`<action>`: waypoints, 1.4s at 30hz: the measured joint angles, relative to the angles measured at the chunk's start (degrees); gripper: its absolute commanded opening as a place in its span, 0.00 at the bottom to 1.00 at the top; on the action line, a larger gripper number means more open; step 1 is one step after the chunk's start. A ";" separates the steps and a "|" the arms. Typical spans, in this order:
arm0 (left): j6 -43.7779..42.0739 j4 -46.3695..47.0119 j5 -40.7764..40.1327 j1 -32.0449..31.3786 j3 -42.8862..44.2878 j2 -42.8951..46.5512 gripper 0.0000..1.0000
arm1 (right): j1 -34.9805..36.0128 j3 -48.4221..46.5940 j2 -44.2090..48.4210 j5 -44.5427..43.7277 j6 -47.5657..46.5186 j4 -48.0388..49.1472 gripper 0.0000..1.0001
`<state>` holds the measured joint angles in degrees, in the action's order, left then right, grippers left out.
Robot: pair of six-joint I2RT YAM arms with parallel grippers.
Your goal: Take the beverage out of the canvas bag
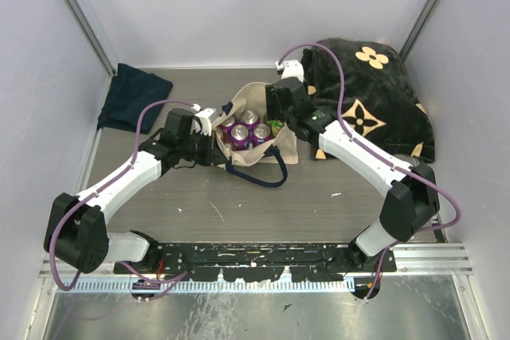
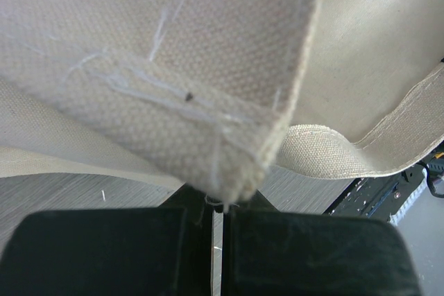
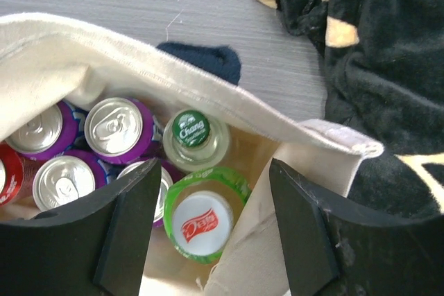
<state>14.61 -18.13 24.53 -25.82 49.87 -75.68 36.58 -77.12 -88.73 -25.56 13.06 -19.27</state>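
The cream canvas bag stands open at mid-table, its navy handle drooping toward me. Inside stand several purple cans, a red can, a green-capped glass bottle and a white-capped bottle with a green label. My left gripper is shut on the bag's left rim; the left wrist view shows a stitched corner of the canvas bag pinched in that gripper. My right gripper hovers open over the bag's right side. That gripper straddles the white-capped bottle from above without touching it.
A black fabric bag with tan flowers lies at the back right, close to the right arm and the canvas bag. A dark navy cloth lies at the back left. Enclosure walls stand on the left, right and back.
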 measured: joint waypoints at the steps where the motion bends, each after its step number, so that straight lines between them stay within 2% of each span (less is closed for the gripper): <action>1: -0.02 -0.02 -0.04 0.00 0.00 0.02 0.00 | 0.28 0.24 0.13 0.09 0.07 -0.15 0.70; 8: -0.09 -0.20 -0.22 0.00 0.00 0.09 0.00 | 2.40 3.58 1.36 -0.31 0.68 -0.17 0.66; 11: -0.33 -0.35 -0.28 -0.11 0.00 0.09 0.00 | 2.75 4.94 2.03 -0.92 0.96 1.03 0.59; 12: -0.44 -0.37 -0.28 -0.11 0.00 0.09 0.00 | 2.75 5.20 2.12 -1.16 1.07 1.31 0.53; 14: -0.48 -0.39 -0.28 -0.11 0.00 0.09 0.00 | 2.75 5.92 2.19 -2.05 1.33 2.19 0.36; 16: -0.50 -0.42 -0.28 -0.11 0.00 0.09 0.00 | 2.75 6.51 2.19 -3.21 1.27 3.15 0.08; 17: -0.50 -0.42 -0.28 -0.11 0.00 0.09 0.00 | 2.75 6.62 2.19 -3.78 1.20 3.41 0.01; 27: -0.55 -1.05 -0.46 -0.11 0.55 0.09 0.00 | 3.13 4.83 2.08 -5.62 0.04 0.94 0.01; 34: -0.79 -1.40 -0.68 -0.11 1.03 0.09 0.00 | 3.72 -6.21 2.62 -4.76 -4.33 -3.17 0.01; 42: -1.16 -1.49 -0.66 -0.11 1.11 0.09 0.00 | 5.16 -11.52 12.33 -8.35 -8.63 -2.40 0.01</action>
<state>13.45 -19.62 23.88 -25.93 50.98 -75.59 41.74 -88.64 -76.40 -33.91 4.43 -21.67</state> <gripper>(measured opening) 0.030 0.407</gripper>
